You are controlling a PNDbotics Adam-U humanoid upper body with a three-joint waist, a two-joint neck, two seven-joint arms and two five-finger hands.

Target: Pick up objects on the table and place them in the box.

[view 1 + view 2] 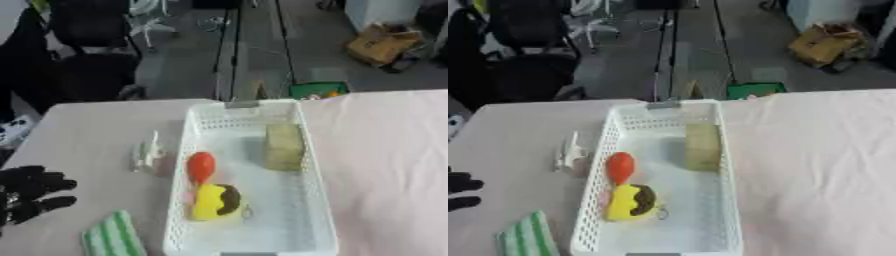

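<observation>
White perforated plastic box (308, 200) lies lengthwise mid-table, its long axis running away from the robot. Inside: a red rounded object (200, 166) and a yellow toy with a dark patch (215, 201) touching it near the left wall, and a pale olive block (284, 146) against the right wall. These three look placed already.

Outside, left of the box: a small clear-and-white item (149, 154), just beside the wall, and a green-and-white striped cloth (112, 238) at the near edge. Judged remaining to pick.

Left hand (31, 192), black, at the left edge near the cloth, fingers spread open, holding nothing; probably staged for the cloth. Right hand not visible.

Surface: pale pinkish tablecloth (385, 165). Beyond: grey floor, black chairs (83, 60), a brown cardboard box (381, 44) and a green bin (317, 90).
</observation>
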